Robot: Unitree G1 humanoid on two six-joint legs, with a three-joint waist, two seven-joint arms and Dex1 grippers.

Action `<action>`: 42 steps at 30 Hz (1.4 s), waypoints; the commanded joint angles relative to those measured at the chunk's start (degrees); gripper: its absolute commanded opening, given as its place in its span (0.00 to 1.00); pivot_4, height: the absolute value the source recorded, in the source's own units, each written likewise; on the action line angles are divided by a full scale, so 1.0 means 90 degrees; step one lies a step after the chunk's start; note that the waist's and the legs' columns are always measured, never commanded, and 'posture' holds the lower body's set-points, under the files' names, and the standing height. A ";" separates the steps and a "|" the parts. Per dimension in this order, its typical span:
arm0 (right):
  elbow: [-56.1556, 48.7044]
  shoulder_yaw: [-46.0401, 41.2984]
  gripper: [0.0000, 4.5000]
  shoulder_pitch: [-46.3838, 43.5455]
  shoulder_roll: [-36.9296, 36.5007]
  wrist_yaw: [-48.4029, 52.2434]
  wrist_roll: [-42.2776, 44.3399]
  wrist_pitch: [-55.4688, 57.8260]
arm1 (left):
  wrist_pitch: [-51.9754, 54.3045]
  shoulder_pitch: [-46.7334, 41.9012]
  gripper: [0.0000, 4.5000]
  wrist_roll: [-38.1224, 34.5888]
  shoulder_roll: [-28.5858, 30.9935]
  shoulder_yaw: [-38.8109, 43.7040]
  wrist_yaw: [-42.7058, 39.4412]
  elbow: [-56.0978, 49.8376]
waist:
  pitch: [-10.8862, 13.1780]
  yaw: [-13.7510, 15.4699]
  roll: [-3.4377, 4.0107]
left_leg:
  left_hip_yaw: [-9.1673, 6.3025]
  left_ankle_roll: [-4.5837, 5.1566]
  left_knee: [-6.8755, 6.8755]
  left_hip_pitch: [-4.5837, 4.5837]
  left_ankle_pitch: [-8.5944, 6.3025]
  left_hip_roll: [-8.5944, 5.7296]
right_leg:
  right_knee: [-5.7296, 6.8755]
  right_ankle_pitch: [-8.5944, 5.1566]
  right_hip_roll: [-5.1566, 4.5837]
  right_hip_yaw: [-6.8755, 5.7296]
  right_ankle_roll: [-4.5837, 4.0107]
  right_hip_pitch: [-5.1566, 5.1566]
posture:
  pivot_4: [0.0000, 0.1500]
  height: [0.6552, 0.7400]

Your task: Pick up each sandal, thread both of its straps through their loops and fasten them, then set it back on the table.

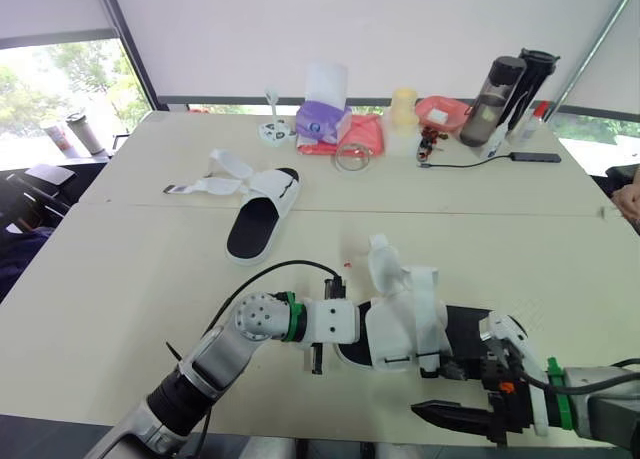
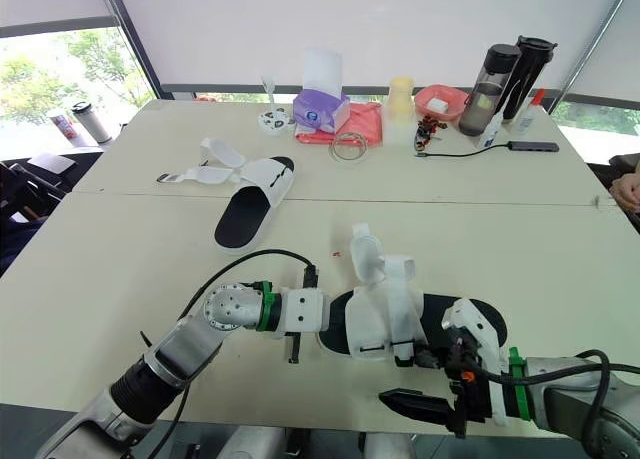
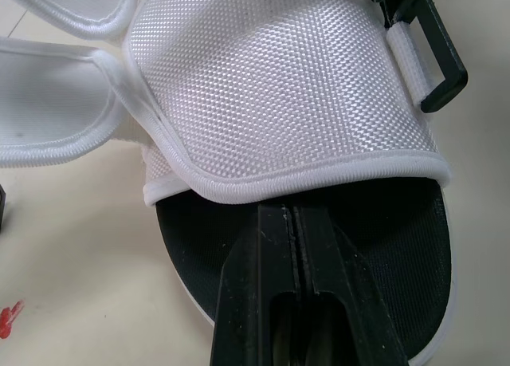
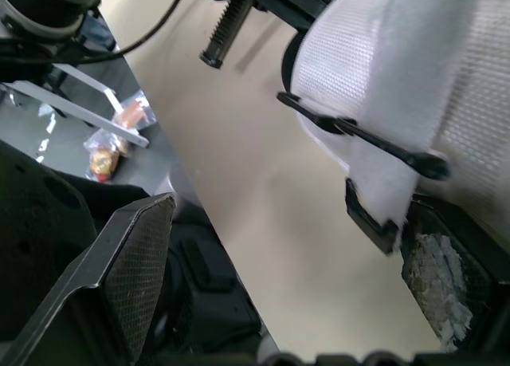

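Currently, nearest the front edge of the table (image 1: 120,309), the right gripper (image 2: 428,384) is spread wide. One finger hovers just inside the front edge, and the other, with a worn pad (image 4: 437,280), sits just beside the black loops (image 3: 434,63) on the near sandal (image 1: 405,319).

- Near sandal: lies flat close to the front edge, lengthwise along it, black footbed up, white upper across the middle.
- One strap (image 1: 383,259) stands loose, curling up on the far side of the upper and not passed through a loop.
- Left gripper (image 3: 295,214): fingers pressed together with nothing between them. They lie on the black footbed, tips at the hem of the white upper. The arm comes in from the left front corner.
- Small red mark (image 1: 347,265) on the table just beyond this sandal.

Mid-table, left of centre: second sandal (image 1: 262,214), footbed up, its straps (image 1: 215,179) unfastened and spread flat toward the left edge.

Far edge: purple tissue box (image 1: 322,122), clear tape roll (image 1: 352,156), yellow cup (image 1: 403,109), pink bowl (image 1: 440,111), two dark bottles (image 1: 492,101), black cable (image 1: 470,163).

A person's hand (image 1: 628,194) rests at the right edge.
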 commanded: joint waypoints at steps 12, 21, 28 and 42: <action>0.0197 -0.0158 0.08 0.0288 0.0201 -0.0135 0.0281 -0.0069 | 0.0065 0.0144 0.00 0.0167 0.0051 -0.0180 0.0011 0.0157 | -0.0002 0.0014 0.0002 | 0.0000 0.0001 -0.0008 0.0000 0.0000 -0.0001 | -0.0001 0.0008 0.0000 0.0000 -0.0014 -0.0003 | 1.00 1.00; -0.0154 0.0108 0.08 0.1192 -0.0131 0.0242 -0.0095 -0.0187 | 0.0060 0.0105 0.00 0.0155 0.0041 -0.0191 0.0006 0.0207 | -0.0004 0.0022 0.0006 | 0.0000 0.0000 -0.0007 0.0000 -0.0001 -0.0001 | -0.0002 -0.0002 -0.0001 0.0000 0.0002 -0.0002 | 1.00 1.00; -0.0474 0.0490 0.08 0.2118 -0.0322 0.0506 -0.0961 -0.0855 | 0.0027 0.0066 0.00 0.0162 0.0026 -0.0204 -0.0007 0.0279 | -0.0010 0.0007 0.0005 | 0.0000 -0.0002 -0.0005 -0.0001 -0.0002 -0.0001 | -0.0006 -0.0005 -0.0003 0.0000 0.0005 0.0002 | 1.00 1.00; -0.1131 0.0148 0.08 0.3076 -0.0466 0.0770 -0.0951 -0.0886 | -0.0207 -0.0075 0.00 0.0185 -0.0102 -0.0243 -0.0063 0.0594 | -0.0018 0.0029 0.0008 | 0.0000 -0.0001 -0.0008 -0.0009 -0.0002 0.0002 | -0.0014 -0.0009 -0.0006 0.0001 0.0008 0.0005 | 1.00 1.00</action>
